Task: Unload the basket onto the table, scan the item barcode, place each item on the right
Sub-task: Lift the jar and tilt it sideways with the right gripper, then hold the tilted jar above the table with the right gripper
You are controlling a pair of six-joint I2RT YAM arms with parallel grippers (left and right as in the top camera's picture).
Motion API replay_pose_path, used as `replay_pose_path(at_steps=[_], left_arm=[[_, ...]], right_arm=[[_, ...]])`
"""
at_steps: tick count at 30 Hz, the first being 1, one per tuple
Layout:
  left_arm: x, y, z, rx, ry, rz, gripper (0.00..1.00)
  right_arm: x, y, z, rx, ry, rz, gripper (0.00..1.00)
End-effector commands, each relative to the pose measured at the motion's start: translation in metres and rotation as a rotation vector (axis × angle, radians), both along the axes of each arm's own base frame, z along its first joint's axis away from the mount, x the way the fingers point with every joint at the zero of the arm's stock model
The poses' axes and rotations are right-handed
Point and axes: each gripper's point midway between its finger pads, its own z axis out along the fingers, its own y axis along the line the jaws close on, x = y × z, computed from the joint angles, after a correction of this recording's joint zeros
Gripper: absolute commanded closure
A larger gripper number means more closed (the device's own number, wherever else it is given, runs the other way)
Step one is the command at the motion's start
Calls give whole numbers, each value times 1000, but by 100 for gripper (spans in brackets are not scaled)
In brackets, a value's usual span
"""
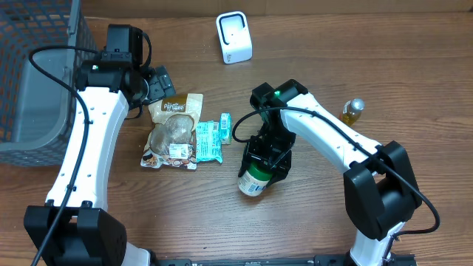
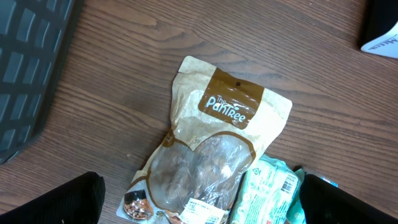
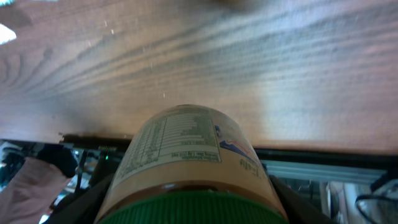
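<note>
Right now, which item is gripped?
The green-lidded jar, in the right end effector; the brown pouch, teal packet and small bottle sit free.

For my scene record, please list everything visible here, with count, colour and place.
grey plastic mesh basket: one, grey, far left
white box-shaped scanner: one, white, top middle
brown paper snack pouch: one, brown, left of centre
teal plastic packet: at least one, teal, right of the pouch
green-lidded round jar: one, pale label, gripped at centre
small glass bottle: one, yellow, right side
brown wooden table: one, brown, underneath
left claw: one, black, open near the pouch
right claw: one, black, shut on the jar
</note>
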Motion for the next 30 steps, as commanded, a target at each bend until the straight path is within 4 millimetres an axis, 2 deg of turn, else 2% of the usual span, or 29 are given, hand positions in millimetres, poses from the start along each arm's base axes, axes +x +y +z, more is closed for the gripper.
replay_pose_path(at_steps=[1,14,30], left_arm=[[2,0,7,6,-18,-2,0],[2,0,7,6,-18,-2,0],[2,0,7,6,-18,-2,1]], right_arm=[[-4,13,16,79,42,-19,62],[-19,32,40,209,178,-78,62],[-25,33,48,219,230,-96,62]])
